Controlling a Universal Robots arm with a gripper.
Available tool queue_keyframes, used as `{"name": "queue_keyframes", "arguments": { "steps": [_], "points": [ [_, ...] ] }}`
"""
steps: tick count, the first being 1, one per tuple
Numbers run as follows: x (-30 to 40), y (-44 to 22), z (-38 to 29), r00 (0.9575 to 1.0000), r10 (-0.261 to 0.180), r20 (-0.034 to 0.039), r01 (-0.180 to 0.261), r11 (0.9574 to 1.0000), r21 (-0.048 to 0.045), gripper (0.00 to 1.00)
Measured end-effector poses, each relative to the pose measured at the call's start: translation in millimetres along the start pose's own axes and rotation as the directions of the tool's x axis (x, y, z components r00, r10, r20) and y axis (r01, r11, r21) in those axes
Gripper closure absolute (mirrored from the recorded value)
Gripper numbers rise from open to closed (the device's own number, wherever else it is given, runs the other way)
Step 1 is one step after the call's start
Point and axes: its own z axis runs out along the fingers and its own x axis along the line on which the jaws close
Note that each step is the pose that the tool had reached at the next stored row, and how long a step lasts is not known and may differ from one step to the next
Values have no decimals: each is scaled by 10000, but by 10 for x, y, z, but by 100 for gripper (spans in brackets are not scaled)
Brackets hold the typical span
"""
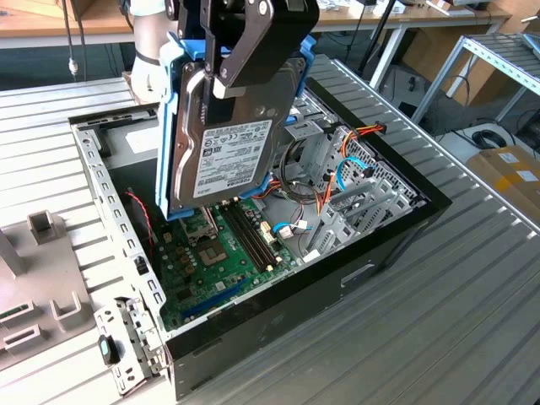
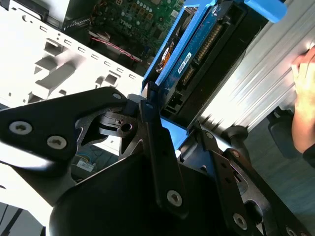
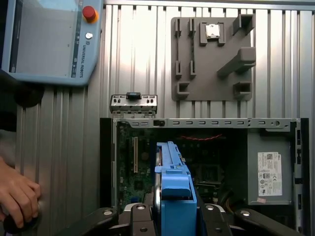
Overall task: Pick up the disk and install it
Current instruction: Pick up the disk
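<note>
The jaws are clamped tight on the top edge of the disk (image 1: 224, 156), which hangs upright, long axis near vertical, directly over the open computer case (image 1: 354, 283).

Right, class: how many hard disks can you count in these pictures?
1: the disk, clamped in the gripper above the open computer case; others may hide inside.
</note>
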Motion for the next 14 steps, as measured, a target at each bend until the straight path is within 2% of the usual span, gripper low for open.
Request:
{"name": "queue_keyframes", "arguments": {
  "steps": [14],
  "points": [
    [73, -23, -1, 10000, 0, 0, 0, 10000, 0, 63]
  ]
}}
